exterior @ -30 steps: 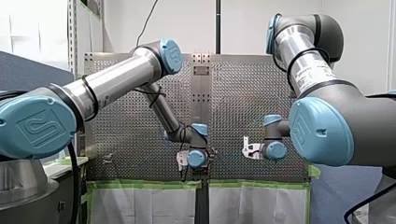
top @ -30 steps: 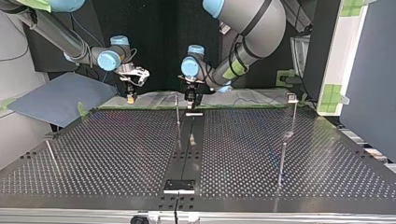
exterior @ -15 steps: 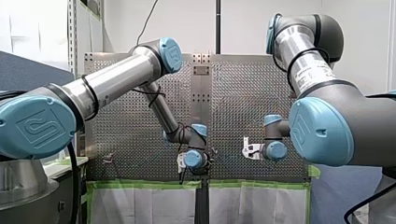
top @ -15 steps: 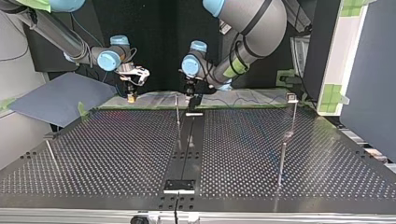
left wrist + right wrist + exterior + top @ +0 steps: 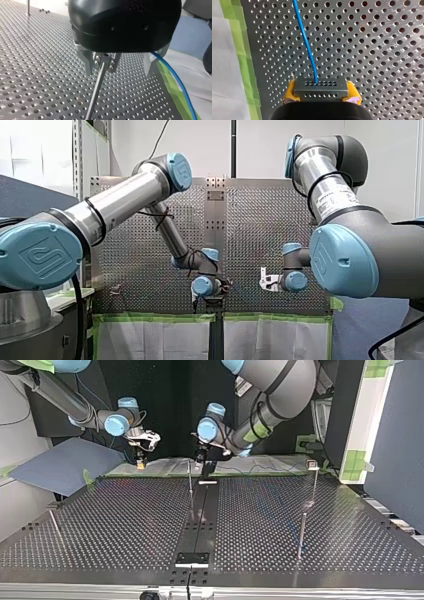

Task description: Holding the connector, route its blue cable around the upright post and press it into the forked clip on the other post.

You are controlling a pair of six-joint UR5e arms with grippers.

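Top view: my right gripper [image 5: 141, 464] and my left gripper [image 5: 205, 469] hang at the table's [image 5: 125, 525] far edge.
Left wrist view: metal fingers [image 5: 88, 66] spread, straddling a post [image 5: 96, 92].
Right wrist view: yellow pads [image 5: 289, 92] pinch the connector [image 5: 320, 86]; blue cable [image 5: 305, 37] runs ahead from it.

Robotics lab test bench.
My left arm [image 5: 125, 200] and my right arm [image 5: 325, 185] reach over a perforated metal table [image 5: 100, 525] edged with green tape [image 5: 150, 317], beside a blue partition [image 5: 395, 450].
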